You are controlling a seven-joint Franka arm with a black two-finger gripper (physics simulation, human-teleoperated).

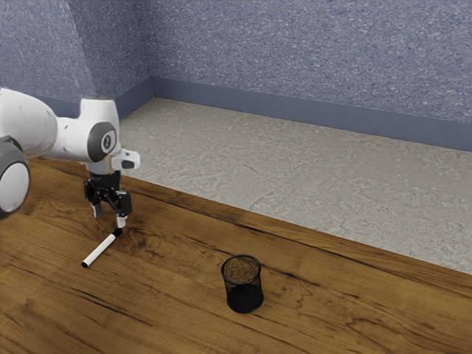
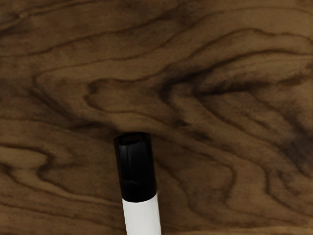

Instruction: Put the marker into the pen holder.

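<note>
"Where was the slim white marker with black ends (image 1: 102, 248)?" one asked.

"It lay on the brown wood-grain table (image 1: 169, 295), its longer black end near one fingertip of the black two-finger gripper (image 1: 109, 217)," said the other. "The fingers stood wide apart."

"And around it?"

"The round black mesh pen holder (image 1: 244, 296) stood upright in the exterior view's lower middle, its wall rising around the opening. Beyond the table were a grey floor (image 1: 295, 184) and speckled blue walls (image 1: 295, 44)."
</note>
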